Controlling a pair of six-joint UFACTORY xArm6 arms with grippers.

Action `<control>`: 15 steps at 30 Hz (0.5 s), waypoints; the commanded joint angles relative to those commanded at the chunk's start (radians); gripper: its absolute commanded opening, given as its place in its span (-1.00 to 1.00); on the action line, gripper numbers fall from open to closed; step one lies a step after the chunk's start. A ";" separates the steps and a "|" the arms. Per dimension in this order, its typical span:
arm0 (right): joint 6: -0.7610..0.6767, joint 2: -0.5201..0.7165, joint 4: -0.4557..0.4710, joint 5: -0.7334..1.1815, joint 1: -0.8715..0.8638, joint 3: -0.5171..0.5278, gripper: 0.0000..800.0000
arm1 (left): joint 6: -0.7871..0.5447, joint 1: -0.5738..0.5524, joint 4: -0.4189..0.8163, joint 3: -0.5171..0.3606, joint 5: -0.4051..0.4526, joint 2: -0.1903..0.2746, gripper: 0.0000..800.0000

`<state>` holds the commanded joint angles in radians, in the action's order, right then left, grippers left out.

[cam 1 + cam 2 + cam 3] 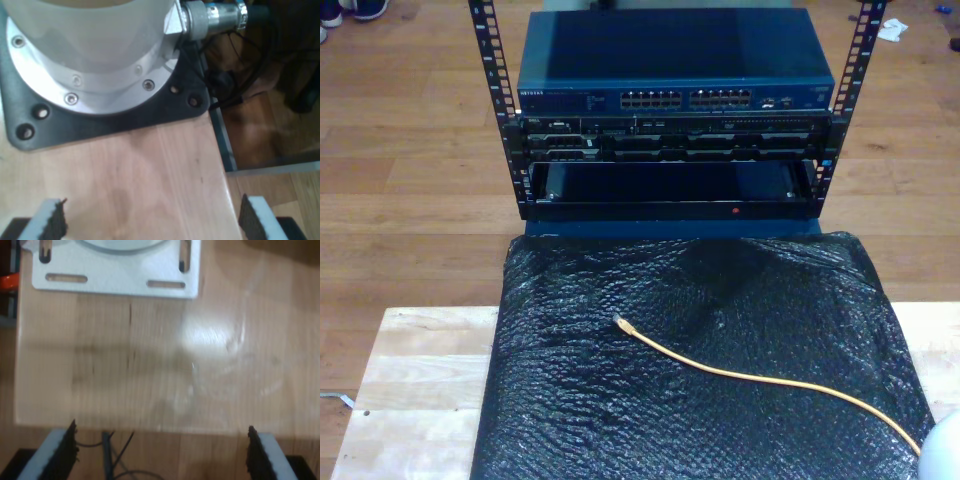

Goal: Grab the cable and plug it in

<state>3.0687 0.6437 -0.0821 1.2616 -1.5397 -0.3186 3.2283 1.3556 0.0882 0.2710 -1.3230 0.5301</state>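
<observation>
On the black mat (720, 400) before the rack (670, 120) lies the cable (760, 378), plug (621, 323) aimed toward the switch ports (688, 99), apparently for easy pickup. My first gripper (152, 220) and second gripper (162, 455) hang over desk (150, 165), jaws wide, empty.

The cable (760, 378) is running off the exterior view's lower right edge, so its far end is staying out of sight, and the plug (619, 322) at its tip is too small to make out. The switch's ports (686, 99) are reading only as tiny dark squares. In the second wrist view the worktop (150, 365) is blurring, and the white base plate (115, 270) is being cut off by the picture's edge.
</observation>
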 joint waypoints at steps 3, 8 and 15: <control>-0.052 -0.034 -0.008 0.018 0.006 -0.055 0.99 | -0.002 -0.012 -0.048 0.035 -0.058 0.000 1.00; -0.095 -0.058 -0.078 0.094 0.009 -0.132 1.00 | 0.002 -0.041 -0.101 0.109 -0.175 0.003 1.00; -0.215 -0.084 -0.153 0.160 0.025 -0.219 0.99 | 0.132 -0.160 -0.155 0.173 -0.253 0.003 1.00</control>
<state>2.8539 0.5593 -0.2355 1.4212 -1.5152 -0.5380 3.3602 1.1960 -0.0667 0.4444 -1.5762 0.5332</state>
